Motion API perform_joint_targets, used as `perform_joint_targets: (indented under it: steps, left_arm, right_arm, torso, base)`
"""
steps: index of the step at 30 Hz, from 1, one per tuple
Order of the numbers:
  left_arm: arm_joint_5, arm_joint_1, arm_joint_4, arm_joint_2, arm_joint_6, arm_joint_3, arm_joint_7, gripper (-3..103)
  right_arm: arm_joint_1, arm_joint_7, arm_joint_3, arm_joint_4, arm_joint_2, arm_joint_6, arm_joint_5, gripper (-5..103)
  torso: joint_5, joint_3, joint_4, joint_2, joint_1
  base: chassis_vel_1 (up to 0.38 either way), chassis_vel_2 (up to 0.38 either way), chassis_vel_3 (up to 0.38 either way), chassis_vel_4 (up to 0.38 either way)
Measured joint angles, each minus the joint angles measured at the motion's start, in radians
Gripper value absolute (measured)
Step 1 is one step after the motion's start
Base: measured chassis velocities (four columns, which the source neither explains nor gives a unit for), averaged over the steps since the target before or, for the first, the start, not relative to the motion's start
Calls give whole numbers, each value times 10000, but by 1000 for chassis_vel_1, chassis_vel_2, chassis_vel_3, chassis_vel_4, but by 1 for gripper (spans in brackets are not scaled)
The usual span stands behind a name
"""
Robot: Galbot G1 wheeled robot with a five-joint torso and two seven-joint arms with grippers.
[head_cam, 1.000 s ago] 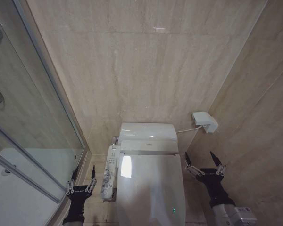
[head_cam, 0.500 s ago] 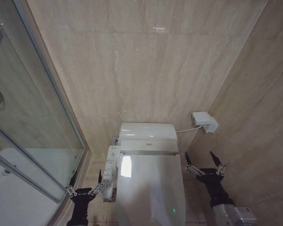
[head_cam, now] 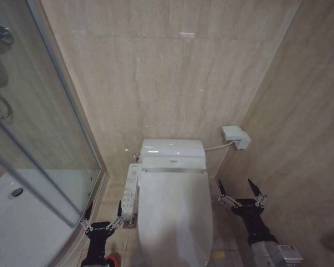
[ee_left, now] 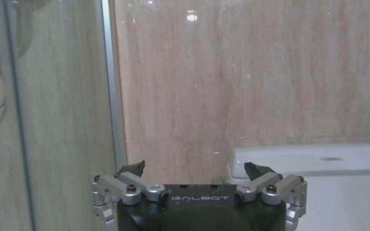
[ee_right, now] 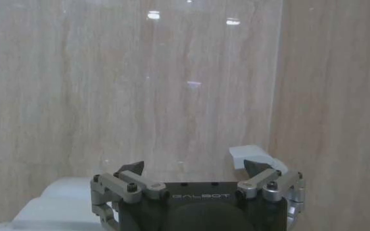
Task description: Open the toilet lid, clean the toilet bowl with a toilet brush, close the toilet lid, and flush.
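Toilet lid [head_cam: 175, 214] down, bowl hidden under it. Left gripper [head_cam: 103, 213] & right gripper [head_cam: 240, 189] flank it, jaws open, empty; lid's front cut off.

Right tool [ee_right: 194, 168] is hanging with fingers spread, facing beige tiled wall [ee_right: 127, 86]; white wall box [ee_right: 252, 155] is sitting just beyond it.

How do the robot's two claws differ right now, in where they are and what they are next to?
The left gripper hangs low between the glass shower screen and the side control panel of the toilet; the right gripper sits higher, between the closed toilet lid and the side wall. The left one is close to the panel; the right one stands clear of the toilet. Both are open, empty and point toward the back wall.
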Motion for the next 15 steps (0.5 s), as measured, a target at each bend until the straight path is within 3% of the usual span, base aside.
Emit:
perform_joint_targets:
  steps: [7,15]
  left_arm:
    - [-23,-64,84,9,2,25,23,100]
    - [-26,-98,115,3,2,47,58,100]
  right_arm:
    - [0,0,0,0,0,0,0,100]
    - [0,0,0,0,0,0,0,100]
  torso:
    - [-3,0,0,0,0]
    - [-2,-1,-1,1,-2]
  base:
    - [264,-256,-257,270]
    - [341,-313,-364,311]
